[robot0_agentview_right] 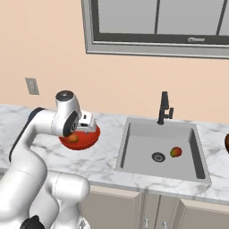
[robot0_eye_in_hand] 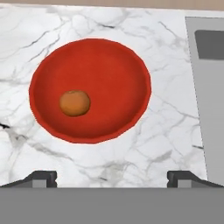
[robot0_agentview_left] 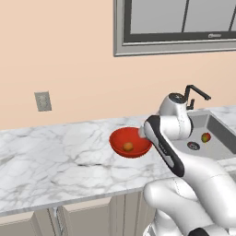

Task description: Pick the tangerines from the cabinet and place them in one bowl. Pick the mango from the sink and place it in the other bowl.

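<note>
A glossy red bowl (robot0_eye_in_hand: pixel 100 61) stands on the marble counter (robot0_agentview_left: pixel 55 156), left of the sink (robot0_agentview_right: pixel 147 147). One orange tangerine (robot0_eye_in_hand: pixel 75 103) lies inside it, toward its left side in the hand view. My gripper (robot0_eye_in_hand: pixel 112 177) hangs open just above the bowl's near rim, with nothing between its dark fingertips (robot0_eye_in_hand: pixel 43 177). The same bowl (robot0_agentview_left: pixel 120 138) and tangerine (robot0_agentview_left: pixel 128 146) appear in the left base view, partly behind my arm. The mango (robot0_agentview_right: pixel 176 152) rests on the sink floor beside the drain. A sliver of the dark brown bowl (robot0_agentview_right: pixel 226 143) peeks in at the far right. The cabinet is in view below the counter.
A black faucet (robot0_agentview_right: pixel 164 108) rises behind the sink. A wall outlet (robot0_agentview_left: pixel 43 101) sits at the left and a window (robot0_agentview_right: pixel 156 27) above the sink. Counter doors run below the front edge. Bare marble stretches left of the red bowl.
</note>
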{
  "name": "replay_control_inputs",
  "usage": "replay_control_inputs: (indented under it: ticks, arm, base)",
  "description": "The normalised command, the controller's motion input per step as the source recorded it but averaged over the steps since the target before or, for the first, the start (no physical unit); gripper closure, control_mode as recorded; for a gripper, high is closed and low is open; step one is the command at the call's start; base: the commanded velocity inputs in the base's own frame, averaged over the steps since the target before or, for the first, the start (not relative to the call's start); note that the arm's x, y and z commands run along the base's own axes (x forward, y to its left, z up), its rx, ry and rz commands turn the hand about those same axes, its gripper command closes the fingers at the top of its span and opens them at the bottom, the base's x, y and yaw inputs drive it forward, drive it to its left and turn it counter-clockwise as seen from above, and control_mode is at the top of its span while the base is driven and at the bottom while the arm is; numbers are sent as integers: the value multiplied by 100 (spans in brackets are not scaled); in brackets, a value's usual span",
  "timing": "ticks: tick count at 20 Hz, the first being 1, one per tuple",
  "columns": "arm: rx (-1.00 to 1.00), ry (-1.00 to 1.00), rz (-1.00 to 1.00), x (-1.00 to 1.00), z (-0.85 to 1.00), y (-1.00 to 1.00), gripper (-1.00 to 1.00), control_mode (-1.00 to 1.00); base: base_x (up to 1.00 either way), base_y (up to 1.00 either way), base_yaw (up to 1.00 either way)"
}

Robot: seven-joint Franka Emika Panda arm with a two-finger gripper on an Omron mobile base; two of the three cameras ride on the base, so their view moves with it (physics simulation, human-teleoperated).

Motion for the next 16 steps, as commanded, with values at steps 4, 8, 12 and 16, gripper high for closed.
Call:
replay_control_inputs:
  ticks: [4,8,12,16]
  arm:
    - [0,-6,0,-27,15,-4,-100,-100]
    - [0,0,0,-14,1,0,-100,-100]
    - [0,0,0,0,0,0,-100,100]
    - [0,0,0,0,0,0,-100,100]
  base:
    - [0,0,0]
    - [0,0,0]
    - [-16,-4,0]
    - [-54,-17,2]
